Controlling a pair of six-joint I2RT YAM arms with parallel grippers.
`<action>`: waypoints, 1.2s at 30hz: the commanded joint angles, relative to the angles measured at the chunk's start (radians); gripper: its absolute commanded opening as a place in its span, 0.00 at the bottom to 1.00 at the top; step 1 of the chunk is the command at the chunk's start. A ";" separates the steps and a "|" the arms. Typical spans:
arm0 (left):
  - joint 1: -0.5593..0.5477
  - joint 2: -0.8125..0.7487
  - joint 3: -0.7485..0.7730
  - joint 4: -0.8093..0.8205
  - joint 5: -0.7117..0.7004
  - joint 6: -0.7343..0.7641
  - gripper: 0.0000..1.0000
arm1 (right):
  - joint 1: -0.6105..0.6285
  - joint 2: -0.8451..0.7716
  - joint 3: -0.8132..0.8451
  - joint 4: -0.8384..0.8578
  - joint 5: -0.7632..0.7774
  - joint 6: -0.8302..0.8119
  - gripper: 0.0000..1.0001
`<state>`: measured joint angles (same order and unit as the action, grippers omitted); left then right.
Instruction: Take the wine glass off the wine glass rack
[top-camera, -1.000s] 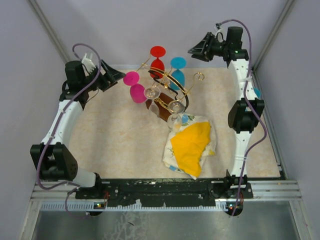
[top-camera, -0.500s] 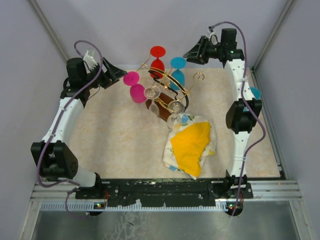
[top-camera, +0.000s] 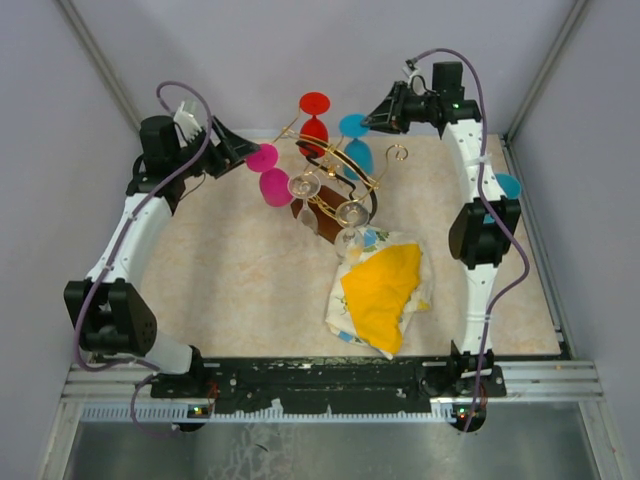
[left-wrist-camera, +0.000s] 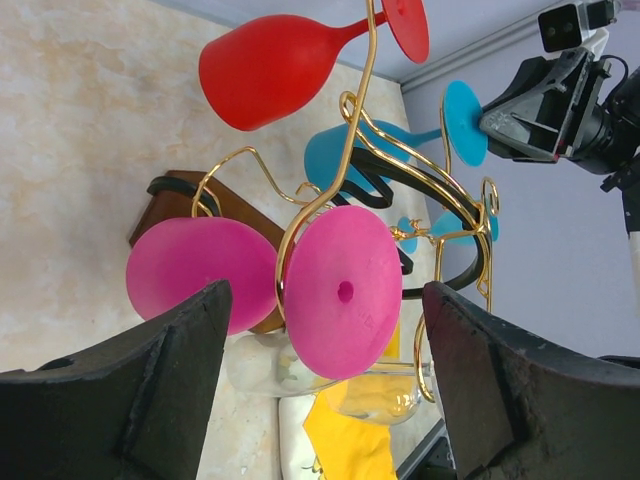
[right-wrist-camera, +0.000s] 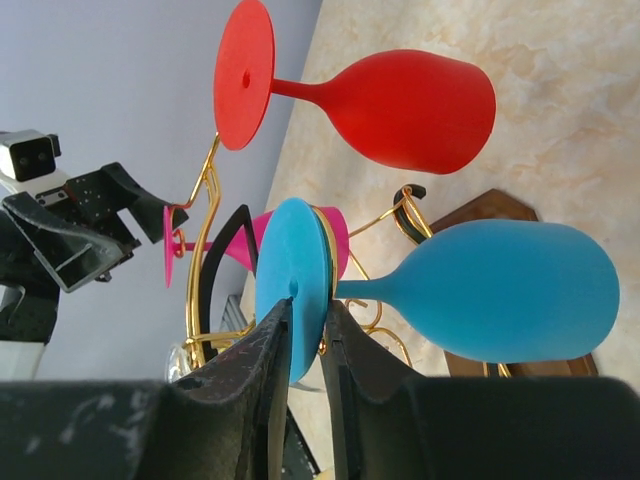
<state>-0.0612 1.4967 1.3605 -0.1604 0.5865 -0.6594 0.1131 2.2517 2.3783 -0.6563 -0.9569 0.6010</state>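
A yellow cloth (top-camera: 380, 290) lies toward the near edge, right of centre. Beyond it the rack (top-camera: 335, 165) stands nearer the far edge, with glasses hanging from its hooks. The left gripper (top-camera: 240, 148) is spread wide, a jaw on either side of the pink glass (left-wrist-camera: 340, 290) foot, touching nothing. The right gripper (top-camera: 380, 112) is narrowed at the blue glass (right-wrist-camera: 500, 290) foot; I cannot tell whether it pinches. This looks like the grasping step. The next move calls for clamping a foot, then sliding it out along the hook.

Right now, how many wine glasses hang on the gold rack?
5: pink glass left, red glass at back, blue glass right, two clear glasses in front; others may be hidden.
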 joint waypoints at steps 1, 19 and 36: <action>-0.024 0.013 -0.005 0.035 0.002 -0.011 0.82 | 0.009 -0.088 -0.011 0.012 -0.052 -0.012 0.18; -0.033 -0.007 -0.026 0.037 0.017 0.006 0.51 | 0.008 -0.139 -0.097 0.118 -0.071 0.059 0.07; -0.031 -0.036 -0.030 0.015 0.033 -0.020 0.02 | -0.037 -0.214 -0.223 0.277 -0.100 0.165 0.07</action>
<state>-0.0818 1.4994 1.3327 -0.1654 0.5968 -0.7223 0.0879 2.1315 2.1509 -0.4706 -1.0126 0.7212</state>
